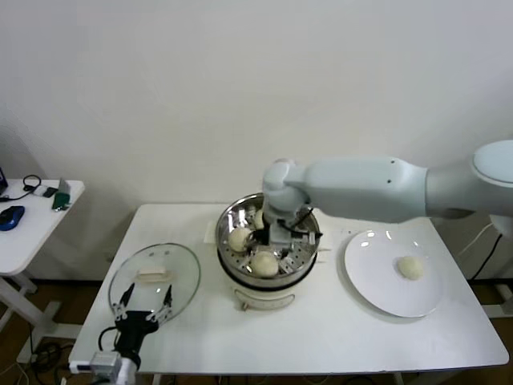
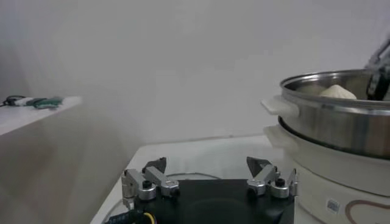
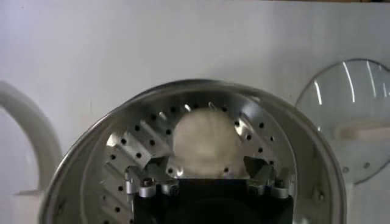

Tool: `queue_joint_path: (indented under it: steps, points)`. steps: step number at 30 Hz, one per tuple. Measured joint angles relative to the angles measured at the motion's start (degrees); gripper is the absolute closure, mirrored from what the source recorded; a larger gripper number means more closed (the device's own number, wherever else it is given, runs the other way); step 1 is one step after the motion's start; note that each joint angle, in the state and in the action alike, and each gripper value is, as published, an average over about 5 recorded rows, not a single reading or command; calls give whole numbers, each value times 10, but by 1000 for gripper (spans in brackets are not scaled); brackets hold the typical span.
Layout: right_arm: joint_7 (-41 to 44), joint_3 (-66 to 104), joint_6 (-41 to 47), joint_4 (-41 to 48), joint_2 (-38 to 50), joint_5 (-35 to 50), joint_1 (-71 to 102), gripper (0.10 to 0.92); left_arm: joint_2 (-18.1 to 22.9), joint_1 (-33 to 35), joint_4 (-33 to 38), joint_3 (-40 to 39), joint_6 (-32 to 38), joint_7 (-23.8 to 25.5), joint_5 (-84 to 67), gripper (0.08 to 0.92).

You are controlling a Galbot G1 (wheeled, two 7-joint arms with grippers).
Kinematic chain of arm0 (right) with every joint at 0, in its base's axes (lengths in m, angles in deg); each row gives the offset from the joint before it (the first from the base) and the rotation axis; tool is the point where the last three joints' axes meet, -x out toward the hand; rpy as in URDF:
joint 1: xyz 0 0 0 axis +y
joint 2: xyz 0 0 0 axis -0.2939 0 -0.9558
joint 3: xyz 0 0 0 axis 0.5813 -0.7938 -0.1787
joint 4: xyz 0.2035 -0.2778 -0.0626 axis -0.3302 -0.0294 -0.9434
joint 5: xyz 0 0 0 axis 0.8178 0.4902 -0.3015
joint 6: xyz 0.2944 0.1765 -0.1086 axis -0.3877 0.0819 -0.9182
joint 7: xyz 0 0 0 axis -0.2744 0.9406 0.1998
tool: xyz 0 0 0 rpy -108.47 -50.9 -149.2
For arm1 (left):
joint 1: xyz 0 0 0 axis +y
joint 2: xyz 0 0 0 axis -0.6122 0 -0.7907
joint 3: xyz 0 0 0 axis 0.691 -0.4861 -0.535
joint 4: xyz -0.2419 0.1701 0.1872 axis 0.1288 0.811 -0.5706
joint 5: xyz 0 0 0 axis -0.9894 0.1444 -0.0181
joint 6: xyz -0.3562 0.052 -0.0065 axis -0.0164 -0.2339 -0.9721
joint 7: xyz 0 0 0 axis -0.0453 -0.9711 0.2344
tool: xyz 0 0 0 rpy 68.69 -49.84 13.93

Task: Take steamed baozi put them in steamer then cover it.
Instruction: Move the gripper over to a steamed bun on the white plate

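Centrally on the white table sits the steamer, steel pot on its cream base. To its right lies a white plate with one baozi on it; to its left lies a glass lid. Inside the pot rest further buns. Reaching into the pot, the right gripper has its fingers apart, a bun just beyond them. At the near left, over the lid's near edge, the left gripper waits, spread wide.
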Motion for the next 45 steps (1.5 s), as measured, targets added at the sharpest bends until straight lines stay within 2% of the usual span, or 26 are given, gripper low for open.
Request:
queue_joint_path:
  steps: [8, 14, 20, 26, 35, 45]
  points:
    - [72, -76, 45, 46, 79, 155, -110, 203, -6, -4, -1, -1, -1, 0, -1, 177]
    - [89, -125, 89, 89, 169, 203, -129, 203, -10, -10, -5, -4, -3, 2, -1, 177]
    - [84, -109, 117, 141, 247, 180, -67, 203, -10, -13, -9, -4, -6, 3, 2, 177]
    - [70, -39, 135, 198, 284, 131, 38, 203, -5, -12, -10, 2, -8, 4, 3, 177]
    - [52, 71, 148, 272, 293, 65, 179, 203, 4, -7, -10, 6, -6, 3, 9, 177]
    - [35, 171, 148, 355, 265, 15, 285, 203, 9, -1, -11, 7, -4, 2, 14, 177]
